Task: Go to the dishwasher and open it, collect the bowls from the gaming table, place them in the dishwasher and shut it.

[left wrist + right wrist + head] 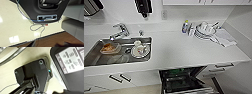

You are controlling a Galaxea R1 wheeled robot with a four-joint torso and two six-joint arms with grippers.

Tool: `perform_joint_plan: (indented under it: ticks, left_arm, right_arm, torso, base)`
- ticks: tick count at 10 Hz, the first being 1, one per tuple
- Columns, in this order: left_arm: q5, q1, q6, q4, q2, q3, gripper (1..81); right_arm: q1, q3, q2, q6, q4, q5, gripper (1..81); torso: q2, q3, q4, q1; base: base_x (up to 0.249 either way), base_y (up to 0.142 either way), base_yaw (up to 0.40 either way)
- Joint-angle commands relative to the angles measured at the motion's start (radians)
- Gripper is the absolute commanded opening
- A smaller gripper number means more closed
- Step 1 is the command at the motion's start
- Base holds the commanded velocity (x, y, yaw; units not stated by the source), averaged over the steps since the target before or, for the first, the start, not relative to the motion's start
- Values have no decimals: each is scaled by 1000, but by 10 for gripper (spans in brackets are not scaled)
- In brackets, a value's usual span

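Observation:
The dishwasher (184, 80) stands open under the white counter (184, 51), right of the sink. Its door is folded down toward me and a dark rack shows inside. A green patch lies at the rack's back; I cannot tell what it is. The bowls and the gaming table are out of view. The left wrist view looks down at pale glossy floor (12, 25) and a loose thin cable (37, 28) under the robot's dark body. The right wrist view holds the robot's dark plate and a panel with icons (71, 58). I cannot make out either gripper's state.
A steel sink (94, 58) with a faucet (120, 30) holds an orange-filled dish (109, 48) and a white cup on a plate (140, 50). A soap bottle (185, 26), stacked white dishes (205, 30) and a cloth (225, 37) sit at the counter's back right. White drawers (224, 65) flank the dishwasher.

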Motion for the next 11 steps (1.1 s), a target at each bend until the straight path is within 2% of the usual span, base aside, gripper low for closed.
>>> perform_joint_plan:
  ticks: [1, 2, 4, 6, 10, 11]
  left_arm:
    - [68, 43, 0, -8, 0, 0, 811]
    - [64, 43, 0, -8, -6, 0, 811]
    - [38, 37, 0, -5, -26, 3, 811]
    - [38, 26, 2, 9, -39, 5, 811]
    - [38, 23, 14, 11, -36, 5, 811]
    - [38, 22, 16, 26, -34, 5, 811]
  right_arm:
    - [-145, -91, 11, -13, -86, -7, 811]
    - [-187, -133, 47, -15, -98, 13, 811]
    - [-271, -200, 114, -13, -140, 53, 811]
    - [-325, -228, 153, -13, -148, 73, 811]
    - [-431, -400, 290, -13, -165, 142, 811]
    - [-454, -435, 317, -13, -168, 172, 811]
  torso:
    - [0, 0, 0, 0]
    - [-100, 0, 0, 64]
    - [-113, 0, 0, 72]
    - [-174, 1, 0, 109]
    - [-318, 1, 0, 198]
    - [-355, -55, 0, 220]
  base:
    - [0, 0, 0]
    - [0, 0, 0]
    - [0, 0, 0]
    - [0, 0, 0]
    - [0, 0, 0]
    - [0, 0, 0]
